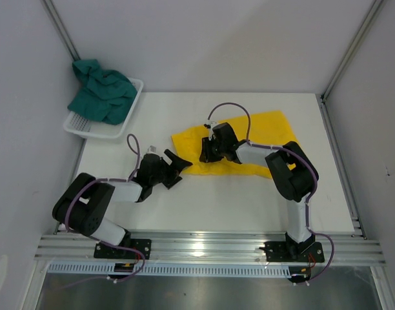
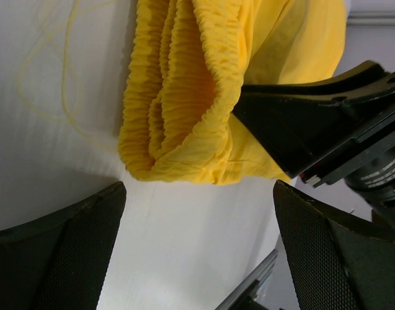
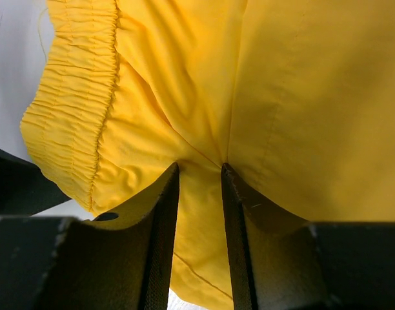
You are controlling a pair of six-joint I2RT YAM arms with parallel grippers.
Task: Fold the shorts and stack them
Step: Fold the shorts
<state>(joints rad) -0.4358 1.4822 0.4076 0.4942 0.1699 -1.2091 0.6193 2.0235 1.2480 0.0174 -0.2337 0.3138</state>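
Yellow shorts [image 1: 268,132]: flat on desk [image 1: 249,200], centre-right; long axis left to right; elastic waistband [image 2: 184,97] bunched at the left end. Right claw [image 3: 199,169]: over the near-left part; fingers part open, not closed on the yellow cloth. Left claw [image 1: 173,169]: spread wide, holding nothing; just left of the waistband, the nearer arm to that end. Teal shorts [image 1: 102,90]: heaped in basket [image 1: 81,129], far left. Not determinable: layers under the fingers; cloth under the right arm; drawstring, logo.
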